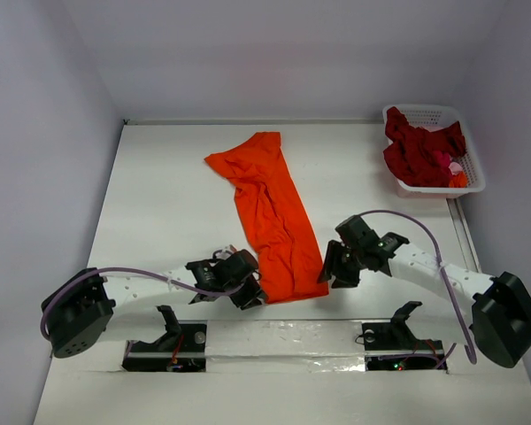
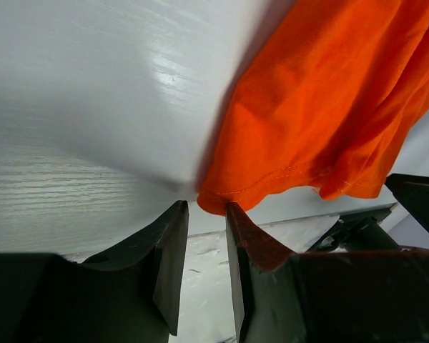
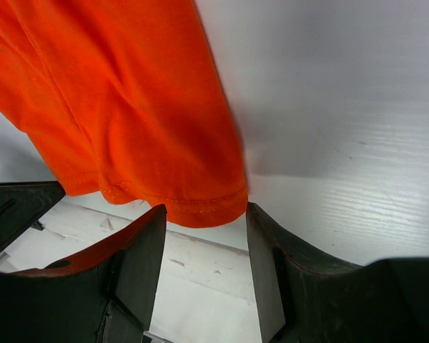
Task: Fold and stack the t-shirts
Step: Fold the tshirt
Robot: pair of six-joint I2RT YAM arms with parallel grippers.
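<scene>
The orange t-shirt lies as a long rumpled strip down the middle of the table, its hem toward the arms. My left gripper sits at the hem's left corner. In the left wrist view its jaws stand narrowly apart, with the orange corner right at their tips and nothing between them. My right gripper is at the hem's right corner. In the right wrist view its jaws are open wider, and the stitched hem lies just beyond the tips. Dark red t-shirts are heaped in the basket.
A white latticed basket stands at the far right corner by the right wall. Both arm bases sit along the near table edge. White walls close in the left, back and right sides.
</scene>
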